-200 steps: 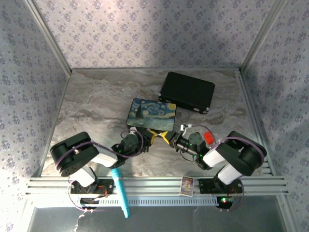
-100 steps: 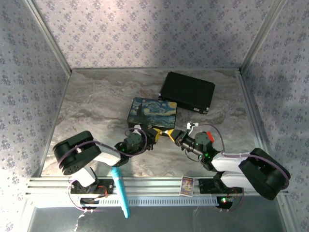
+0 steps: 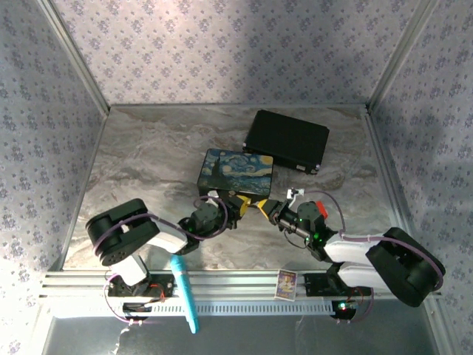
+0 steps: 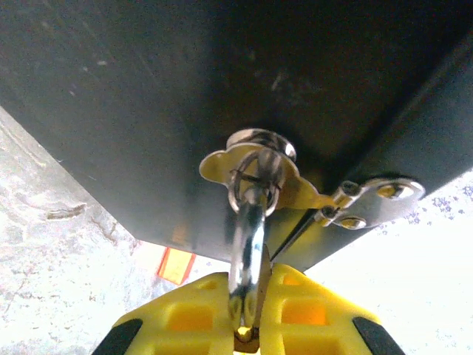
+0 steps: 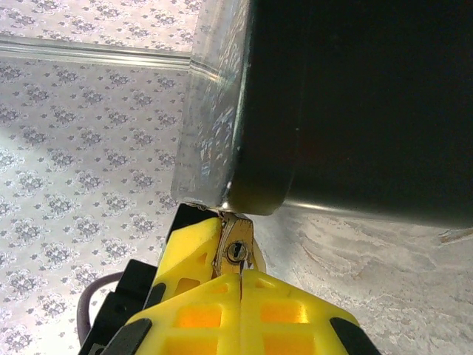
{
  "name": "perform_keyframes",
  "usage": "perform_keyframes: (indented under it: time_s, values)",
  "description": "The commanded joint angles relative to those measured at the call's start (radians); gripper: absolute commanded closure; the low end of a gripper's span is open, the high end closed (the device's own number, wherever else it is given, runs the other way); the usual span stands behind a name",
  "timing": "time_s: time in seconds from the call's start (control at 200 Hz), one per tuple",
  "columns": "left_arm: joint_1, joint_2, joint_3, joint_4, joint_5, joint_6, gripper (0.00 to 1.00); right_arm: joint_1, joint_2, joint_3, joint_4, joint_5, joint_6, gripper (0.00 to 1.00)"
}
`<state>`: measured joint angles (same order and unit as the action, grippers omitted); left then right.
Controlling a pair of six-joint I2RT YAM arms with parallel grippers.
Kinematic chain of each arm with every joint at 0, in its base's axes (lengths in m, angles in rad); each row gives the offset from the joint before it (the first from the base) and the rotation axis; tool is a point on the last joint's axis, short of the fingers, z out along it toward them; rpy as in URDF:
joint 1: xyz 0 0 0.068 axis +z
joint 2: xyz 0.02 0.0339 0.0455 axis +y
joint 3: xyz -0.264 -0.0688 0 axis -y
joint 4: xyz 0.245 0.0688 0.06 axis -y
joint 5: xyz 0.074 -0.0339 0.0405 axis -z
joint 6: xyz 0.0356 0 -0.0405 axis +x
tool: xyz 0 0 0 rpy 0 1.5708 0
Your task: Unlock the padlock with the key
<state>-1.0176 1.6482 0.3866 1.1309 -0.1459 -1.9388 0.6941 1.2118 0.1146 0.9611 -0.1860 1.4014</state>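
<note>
Top external view gives us the change. Over the last second the right arm has dropped its elbow and stretched out low along the table. That has shifted the right gripper [image 3: 267, 209] slightly to the right along the near side of the painted box [image 3: 235, 170], where it now sits nose to nose with the left gripper [image 3: 238, 205]. The box itself has been nudged slightly away and to the right. In the last half second little else has moved.

In the left wrist view the left gripper's yellow fingers [image 4: 199, 318] are clamped on the padlock's brass body, whose silver shackle [image 4: 248, 237] is threaded through the hasp [image 4: 259, 166] on the dark side of the box. So the padlock [image 5: 235, 250] hangs at the box's front, held steady. The right wrist view looks straight at its brass underside, and the keyhole faces the camera just beyond the right gripper's fingertips, which are pressed together. We cannot make out the key. It may be pinched in that seam, but the slot looks unfilled.

We judge the approach done and the alignment about right: the lock is braced, the keyhole is presented, and insertion has not yet happened. The next move calls for a short, straight push into the slot, then a turn, while the left grip resists the twist.
</note>
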Motion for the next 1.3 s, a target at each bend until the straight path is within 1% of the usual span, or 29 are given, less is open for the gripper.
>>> perform_keyframes:
  time_s: [0.0, 0.105, 0.225, 0.295, 0.43, 0.53, 0.58, 0.69, 0.795, 0.91, 1.114, 1.189, 1.294]
  values:
    - [-0.013, 0.007, 0.033, 0.124, 0.005, 0.001, 1.0, -0.005, -0.012, -0.009, 0.03, 0.034, -0.015, 1.0]
    - [-0.013, 0.009, 0.025, 0.111, -0.004, -0.002, 1.0, -0.009, -0.064, -0.023, -0.019, 0.056, -0.016, 1.0]
    - [-0.015, 0.009, 0.032, 0.093, -0.011, -0.003, 1.0, -0.014, -0.128, -0.023, -0.129, 0.066, -0.023, 1.0]
    - [-0.015, 0.011, 0.043, 0.084, -0.012, -0.001, 1.0, -0.02, -0.141, -0.021, -0.15, 0.065, -0.027, 1.0]
    - [-0.015, 0.031, 0.055, 0.089, -0.003, -0.011, 1.0, -0.031, -0.139, -0.017, -0.123, 0.048, -0.033, 1.0]
    - [-0.02, 0.057, 0.06, 0.132, 0.001, -0.025, 1.0, -0.028, -0.124, -0.002, -0.114, 0.035, -0.038, 1.0]
    - [-0.024, 0.069, 0.066, 0.158, -0.001, -0.025, 1.0, -0.026, -0.103, -0.004, -0.079, 0.034, -0.034, 1.0]
    - [-0.03, 0.079, 0.078, 0.159, 0.005, -0.027, 1.0, -0.028, -0.065, -0.018, -0.007, 0.039, -0.026, 1.0]
    - [-0.032, 0.078, 0.073, 0.162, -0.004, -0.03, 1.0, -0.026, -0.059, -0.016, -0.004, 0.036, -0.03, 1.0]
    - [-0.032, 0.088, 0.087, 0.188, 0.01, -0.038, 1.0, -0.022, -0.054, -0.012, 0.007, 0.037, -0.037, 1.0]
    - [-0.039, 0.12, 0.107, 0.264, 0.007, -0.063, 1.0, -0.02, 0.002, 0.008, 0.023, -0.007, -0.025, 1.0]
    - [-0.039, 0.122, 0.114, 0.267, 0.004, -0.063, 1.0, -0.015, 0.036, -0.008, 0.063, 0.001, -0.002, 1.0]
    - [-0.04, 0.116, 0.115, 0.276, 0.0, -0.06, 1.0, -0.015, 0.052, -0.034, 0.064, 0.021, 0.007, 1.0]
